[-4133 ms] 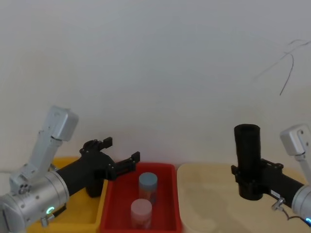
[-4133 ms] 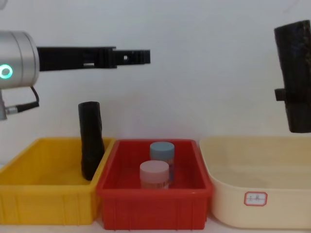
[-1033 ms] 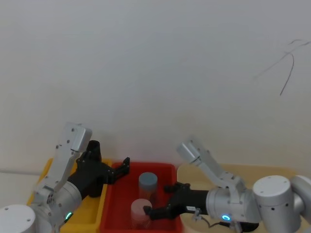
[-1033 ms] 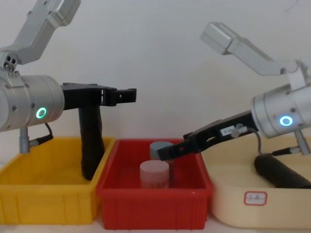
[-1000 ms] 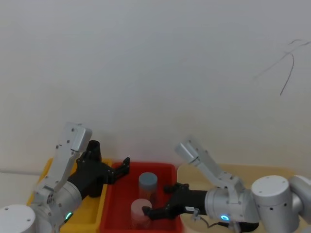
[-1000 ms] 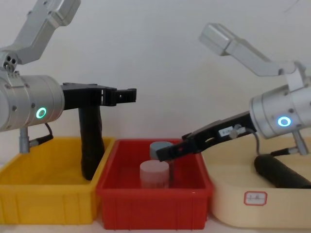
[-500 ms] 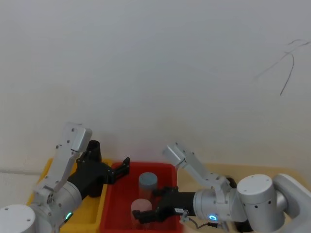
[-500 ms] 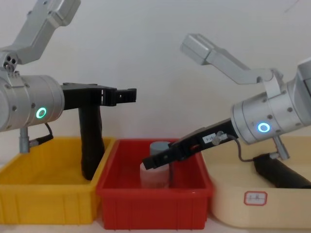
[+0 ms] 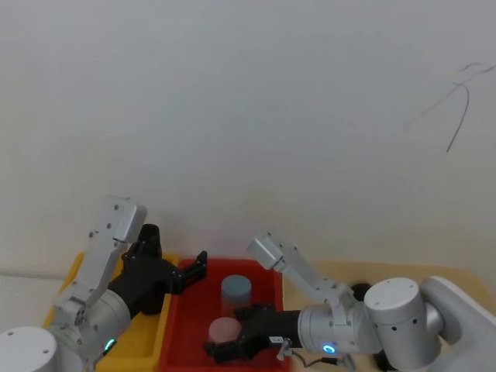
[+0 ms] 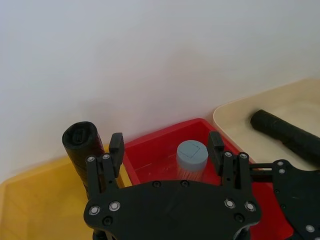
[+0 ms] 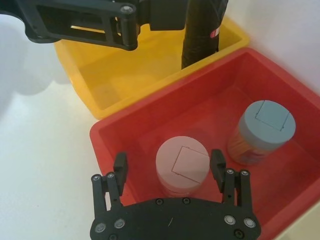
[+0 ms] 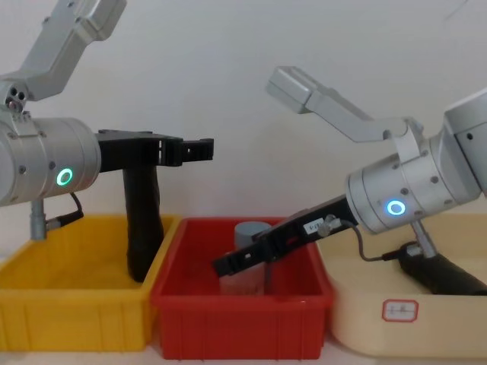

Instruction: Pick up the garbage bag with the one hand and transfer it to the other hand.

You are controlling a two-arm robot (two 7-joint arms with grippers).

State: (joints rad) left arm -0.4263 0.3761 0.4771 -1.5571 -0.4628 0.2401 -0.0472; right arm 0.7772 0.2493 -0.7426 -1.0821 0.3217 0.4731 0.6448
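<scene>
Three bins stand side by side on the white desk [image 11: 35, 150]: a beige bin [image 12: 358, 331] on the right, a yellow bin [image 12: 68, 323] on the left and a red bin [image 12: 236, 331] between them. The left gripper [image 10: 166, 145], with the green light, hangs above the border of the yellow and red bins. Its fingers are spread wide and hold nothing. The right gripper [image 11: 169, 161], with the blue light, reaches down into the red bin. Its fingers are spread too, one on each side of the pink jar [image 11: 181, 167], and not closed on it. A tall roll [image 12: 141, 228] stands in the yellow bin, at the wall next to the red bin. The garbage bag [image 12: 450, 277] lies on its side in the beige bin, apart from both grippers. A blue jar [image 11: 262, 127] stands just beside the pink jar.
</scene>
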